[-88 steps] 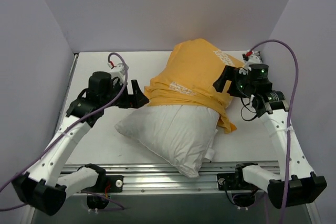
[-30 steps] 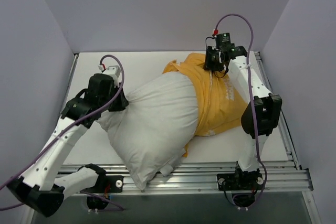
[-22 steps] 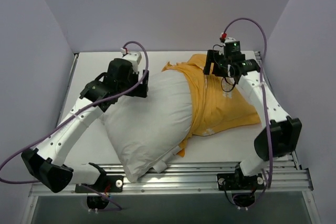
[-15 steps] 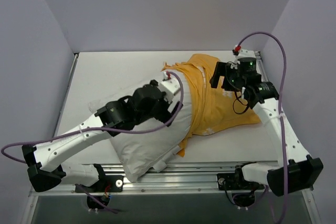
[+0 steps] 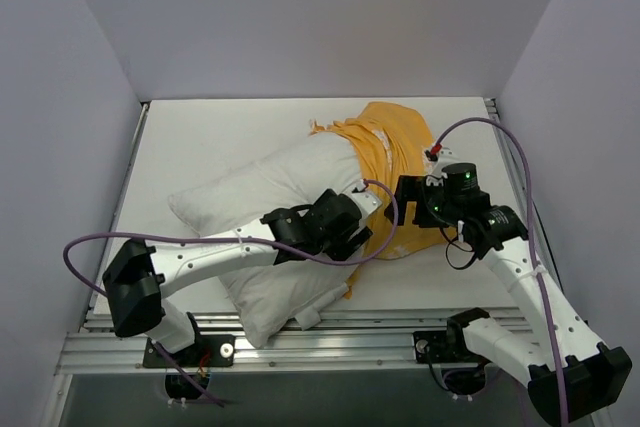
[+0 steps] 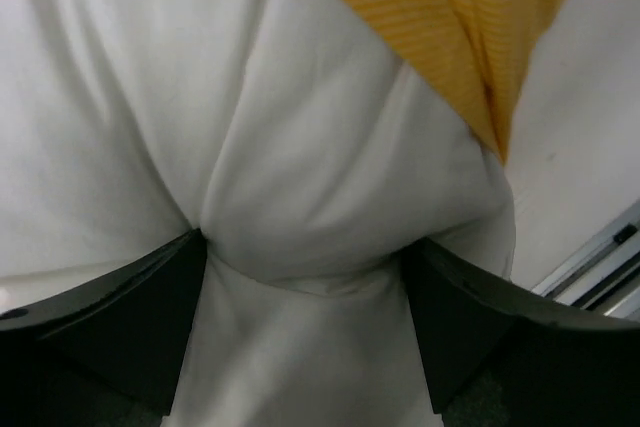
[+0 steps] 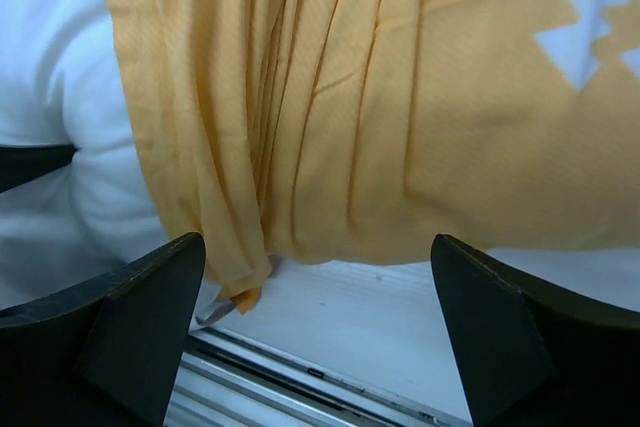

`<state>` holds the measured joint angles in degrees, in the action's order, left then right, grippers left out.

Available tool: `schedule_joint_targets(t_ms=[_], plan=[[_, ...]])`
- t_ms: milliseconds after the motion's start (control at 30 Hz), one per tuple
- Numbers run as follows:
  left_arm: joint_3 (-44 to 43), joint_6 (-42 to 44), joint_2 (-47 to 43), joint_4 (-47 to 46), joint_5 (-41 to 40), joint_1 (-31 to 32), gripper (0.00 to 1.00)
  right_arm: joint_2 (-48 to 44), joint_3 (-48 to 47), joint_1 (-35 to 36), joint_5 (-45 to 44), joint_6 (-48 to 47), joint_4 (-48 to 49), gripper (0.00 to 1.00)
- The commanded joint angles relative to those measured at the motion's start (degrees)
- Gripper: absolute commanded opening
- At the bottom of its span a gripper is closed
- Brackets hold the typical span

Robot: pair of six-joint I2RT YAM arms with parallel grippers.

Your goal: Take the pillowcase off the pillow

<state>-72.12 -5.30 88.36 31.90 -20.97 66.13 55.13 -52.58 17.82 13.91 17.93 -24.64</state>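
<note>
No brand or label can be read. The pillowcase (image 5: 398, 152) carries white printing on its orange cloth. From the top it shows as a thin pale streak, and the right wrist view shows jagged white patches at the upper right, but no letters can be made out in either.

There are 1 pillowcase, 1 pillow (image 5: 270, 192), 2 arms, 2 grippers and 2 purple cables, 1 looping off each arm.

From the top, the white pillow lies slantwise across the middle of the table (image 5: 220, 137), running from centre left down towards the metal rail (image 5: 380, 332) at the bottom. The pillowcase is bunched over only the pillow's upper right end, right of centre, and most of the pillow is bare.

The left gripper (image 6: 305, 247) sits on the pillow just beside the orange edge. Its jaws stand wide apart, 1 dark finger at each lower corner of its wrist view. A wrinkled bulge of white pillow fabric fills the gap and touches both fingers.

The right gripper (image 7: 317, 239) is at the pillowcase's lower right edge. Its jaws are also wide apart and hold nothing. The pleated orange folds hang across the upper part of its view, with bare table and the rail below them.
</note>
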Motion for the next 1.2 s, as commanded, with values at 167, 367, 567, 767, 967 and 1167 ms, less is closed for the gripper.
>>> schedule_joint_targets(t_ms=[167, 367, 567, 767, 967, 1167], plan=[[-2.3, -7.5, 6.1, -2.3, 6.3, -6.5, 0.03, -2.9, 6.8, 5.7, 2.4, 5.9, 2.5, 0.89], [-10.8, -6.8, 6.0, 2.6, 5.7, -7.2, 0.02, -2.3, 9.9, 10.8, 0.3, 10.4, 8.5, 0.82], [-18.7, -6.7, 4.5, 6.5, 6.8, -7.7, 0.02, 4.1, 7.9, 15.3, -5.5, 11.1, 13.9, 0.73], [-21.0, -6.0, 2.0, 9.3, 6.0, -10.0, 0.02, 10.4, 6.5, 15.1, -16.3, 9.2, 16.1, 0.51], [-16.0, -5.2, -5.3, 12.7, 9.1, -17.0, 0.02, 12.2, 1.2, 2.9, -25.5, 7.5, 9.5, 0.00], [-9.5, -5.7, -16.5, 20.8, 13.0, -21.8, 0.02, 12.2, -9.9, -21.6, -23.1, 5.0, 0.8, 0.00]])
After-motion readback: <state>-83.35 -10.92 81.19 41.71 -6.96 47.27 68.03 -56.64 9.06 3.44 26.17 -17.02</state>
